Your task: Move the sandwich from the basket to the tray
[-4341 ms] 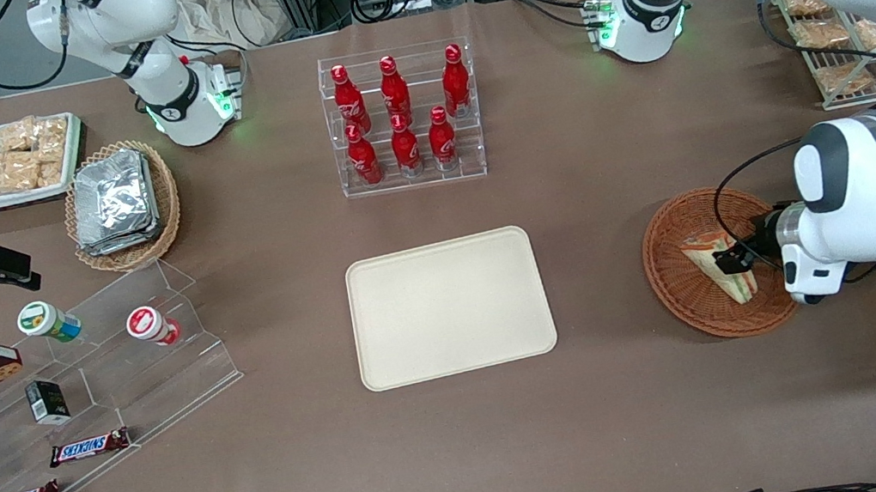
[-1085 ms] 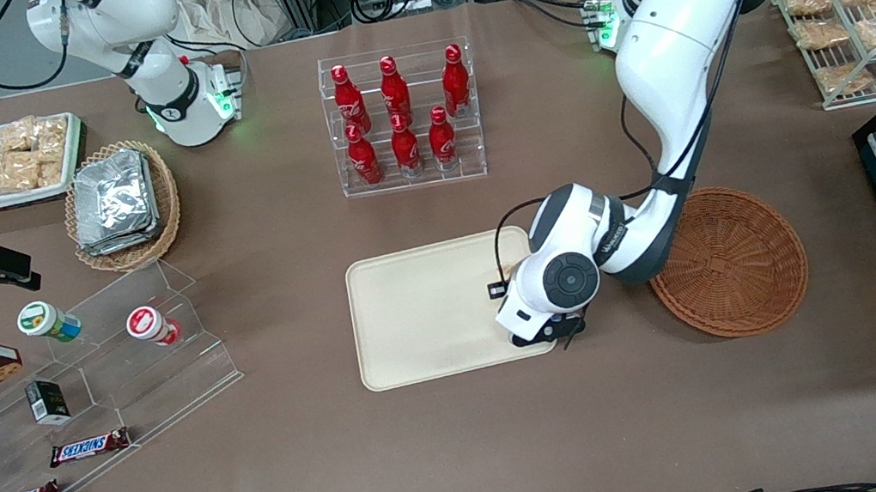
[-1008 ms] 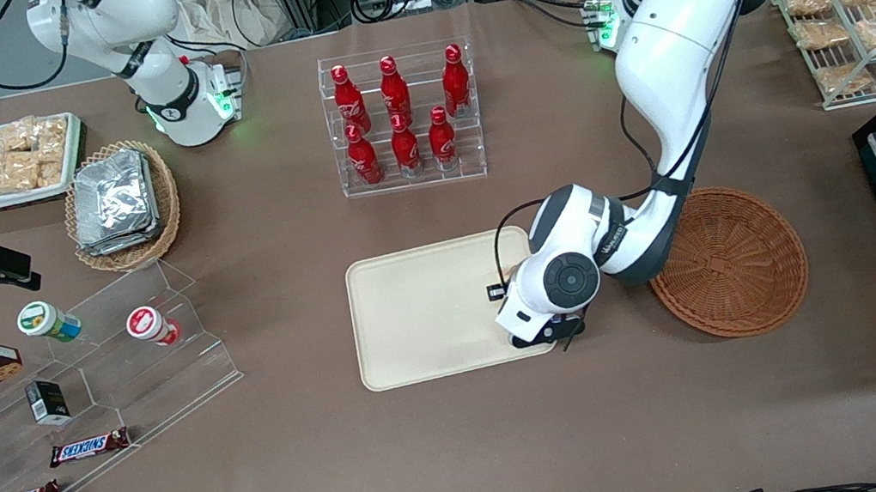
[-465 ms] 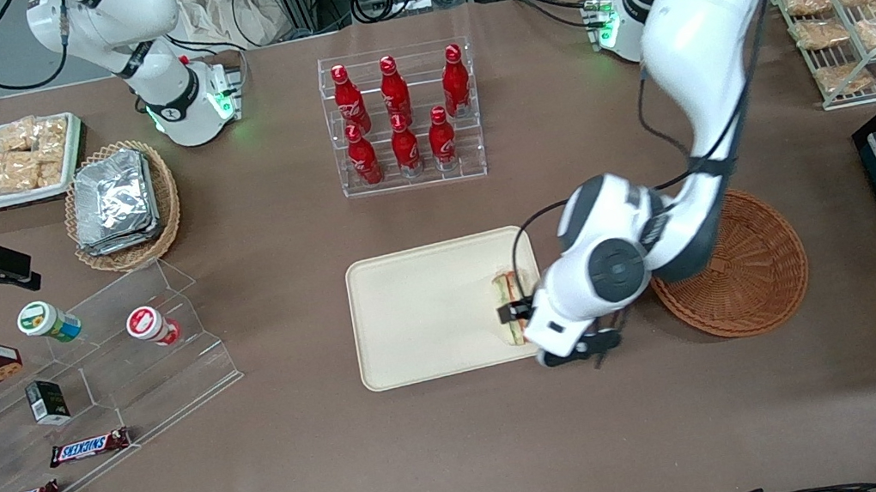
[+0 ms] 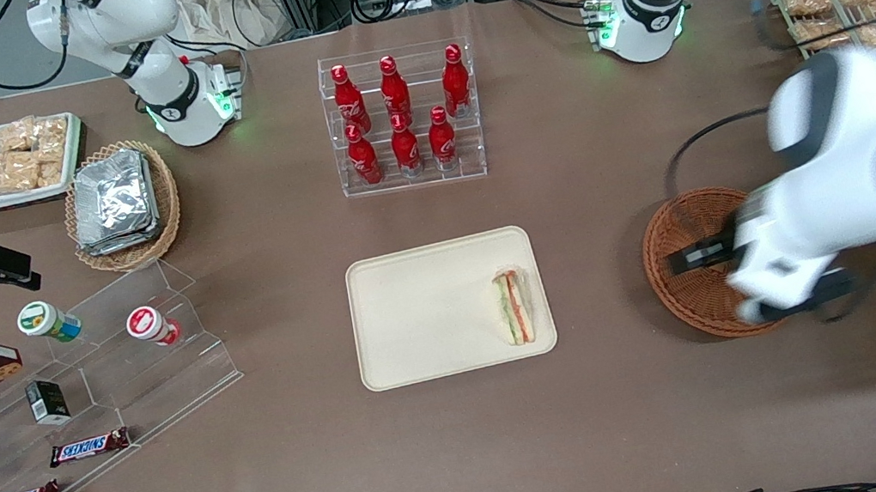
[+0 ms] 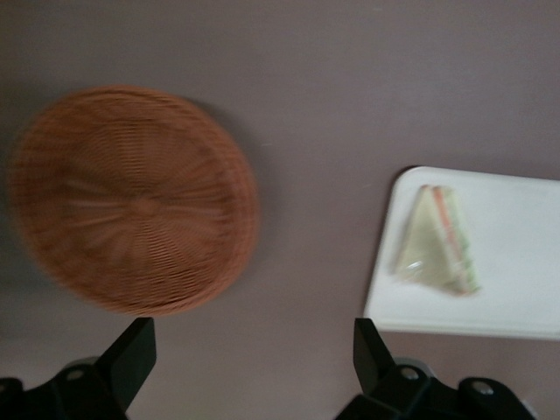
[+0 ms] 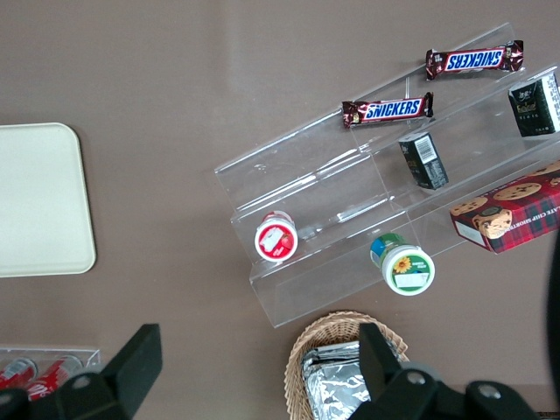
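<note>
Front view: half a second ago the left arm's gripper (image 6: 249, 337) was over the flat cream-beige rectangular tray (image 5: 421, 309), at its edge toward the working arm's end. Now it has drawn back toward that end of the table and hangs above the round reddish-brown wicker basket (image 5: 683, 287), which we see empty. The small triangular white-bread sandwich (image 5: 515, 306) has been left lying on the tray, just inside the rim at that edge, toward the corner nearer the camera, its green, orange and red layers showing.

Left wrist view: the fingers (image 6: 131, 348) stand well apart with nothing between them; basket and tray lie below them with bare brown table between.

We judge the transfer complete, with only the arm's retreat remaining.

Edges and room: the sandwich sits close to the rim, yet wholly on the tray as far as we can tell. The bare strip between tray and basket leaves open room. The clear acrylic rack of red bottles (image 5: 401, 117) stands well apart, farther from the camera.
</note>
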`<state>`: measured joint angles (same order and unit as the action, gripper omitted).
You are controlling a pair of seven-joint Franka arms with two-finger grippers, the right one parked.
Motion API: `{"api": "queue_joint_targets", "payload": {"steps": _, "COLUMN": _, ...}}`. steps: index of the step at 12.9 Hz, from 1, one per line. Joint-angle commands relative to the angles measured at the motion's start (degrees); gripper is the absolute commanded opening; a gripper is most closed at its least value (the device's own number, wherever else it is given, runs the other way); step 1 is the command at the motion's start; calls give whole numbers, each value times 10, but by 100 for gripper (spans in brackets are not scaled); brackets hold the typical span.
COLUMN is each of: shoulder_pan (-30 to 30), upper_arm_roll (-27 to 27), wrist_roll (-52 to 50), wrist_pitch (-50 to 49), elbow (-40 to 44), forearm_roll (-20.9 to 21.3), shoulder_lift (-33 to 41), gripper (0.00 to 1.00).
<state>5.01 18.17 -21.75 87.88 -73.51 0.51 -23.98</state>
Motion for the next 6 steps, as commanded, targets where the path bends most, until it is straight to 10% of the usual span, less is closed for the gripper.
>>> {"api": "queue_joint_targets", "payload": {"steps": 1, "shoulder_pan": 70, "upper_arm_roll": 5, "wrist_roll": 56, "wrist_pitch": -43, "elbow": -22, "forearm_roll": 5, "shoulder_lift": 67, "gripper": 100}}
{"api": "queue_joint_targets", "payload": {"steps": 6, "shoulder_pan": 124, "upper_arm_roll": 4, "wrist_roll": 98, "wrist_pitch": -138, "elbow": -35, "forearm_roll": 10, "shoulder_lift": 140, "gripper": 100}}
